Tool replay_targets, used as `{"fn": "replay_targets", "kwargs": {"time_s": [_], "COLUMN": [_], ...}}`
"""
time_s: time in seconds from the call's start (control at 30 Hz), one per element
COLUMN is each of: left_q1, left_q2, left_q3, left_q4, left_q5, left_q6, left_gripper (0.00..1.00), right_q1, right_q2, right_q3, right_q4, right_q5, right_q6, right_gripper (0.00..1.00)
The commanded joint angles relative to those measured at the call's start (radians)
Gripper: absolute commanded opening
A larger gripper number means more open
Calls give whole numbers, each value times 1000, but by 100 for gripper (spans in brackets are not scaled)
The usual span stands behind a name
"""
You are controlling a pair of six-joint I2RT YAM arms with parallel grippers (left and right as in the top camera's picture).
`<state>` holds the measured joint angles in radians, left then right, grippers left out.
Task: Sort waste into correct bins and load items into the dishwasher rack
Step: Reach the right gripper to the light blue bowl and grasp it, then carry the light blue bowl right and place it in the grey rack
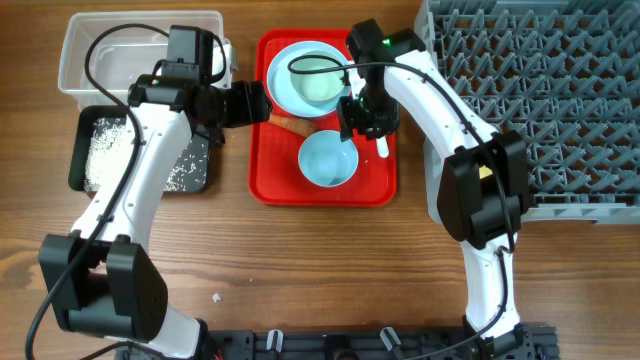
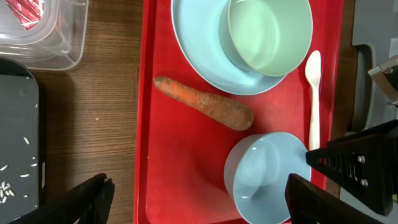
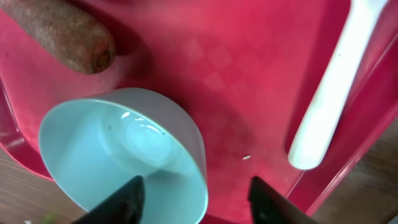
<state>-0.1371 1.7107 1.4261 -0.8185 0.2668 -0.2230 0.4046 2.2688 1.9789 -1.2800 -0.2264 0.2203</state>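
Bright, even light falls from above on the table (image 1: 300, 260), where the arms (image 1: 130, 190) throw only faint, soft-edged shadows. The overhead view is sharp across the frame. In the left wrist view the red tray (image 2: 186, 155) is richly saturated and the carrot (image 2: 205, 104) crisp. The right wrist view, very close, is softer. The spoon (image 3: 336, 87) washes out to near pure white and the carrot blurs, with a soft shadow beside it. Small glints sit in the bowl (image 3: 93, 143), and the right gripper's (image 3: 196, 202) fingers (image 3: 121, 199) are dark smears along the bottom edge.
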Motion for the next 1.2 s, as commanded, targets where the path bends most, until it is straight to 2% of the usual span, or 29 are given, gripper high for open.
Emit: {"fn": "replay_targets", "kwargs": {"time_s": [0.0,0.2,0.37,0.53,0.7,0.87,0.97,1.17], "left_q1": [6,6,6,6,6,6,5,5], "left_q2": [2,2,2,2,2,2,2,2], "left_q3": [-1,-1,-1,-1,-1,-1,-1,-1], "left_q4": [0,0,12,18,19,18,18,18], "left_q5": [-10,-10,-10,-10,-11,-65,-64,-63], "left_q6": [2,2,2,2,2,2,2,2], "left_gripper": [91,93,95,97,100,100,100,100], "right_q1": [2,2,2,0,-1,-36,-77,-176], "right_q2": [25,25,24,14,-45,-188,-280,-414], "right_q3": [-9,-120,-148,-148,-144,-143,-144,-144], "right_q4": [21,115,156,177,179,172,167,185], "right_q5": [14,13,13,14,20,98,184,539], "right_q6": [-39,-63,-63,-63,-63,-60,-60,10], "right_gripper": [45,43,16,6,4,4,4,4]}}
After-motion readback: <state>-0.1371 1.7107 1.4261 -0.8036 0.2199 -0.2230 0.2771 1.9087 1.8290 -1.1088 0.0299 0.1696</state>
